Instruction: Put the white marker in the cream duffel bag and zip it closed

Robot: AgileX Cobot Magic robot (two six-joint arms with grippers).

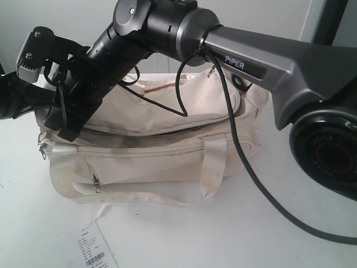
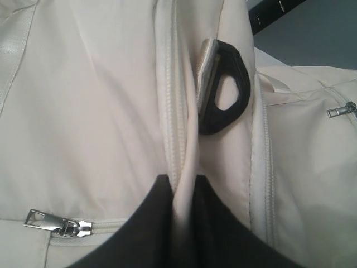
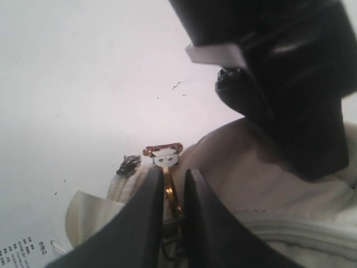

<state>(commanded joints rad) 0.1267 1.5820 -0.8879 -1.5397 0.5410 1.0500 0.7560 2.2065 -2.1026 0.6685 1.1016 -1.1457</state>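
Right gripper [image 3: 172,181] first: its two dark fingers [image 3: 142,223] are pinched together on the brass zip pull [image 3: 169,192], and the slider [image 3: 162,157] sits just past the fingertips. This is at the left end of the cream duffel bag [image 1: 156,162], so the right arm has reached across the middle. The left gripper [image 2: 179,187] is right beside it, jaws clamped on a raised fold of the bag's cream fabric along the zip line. A black clip [image 2: 223,92] on the bag sits just beyond that fold.

It's tight here: both grippers crowd the bag's left end, almost touching. The bag lies across the middle of the worktop [image 1: 234,234], nearer its far edge. A dark slit runs along the bag's top under the flap.

There's bare white worktop in front of the bag and off to its right. Only a black cable [image 1: 245,162] trails over that side, and a paper tag [image 1: 95,251] lies toward the near-left corner.

The white marker? I cannot see it in any view.
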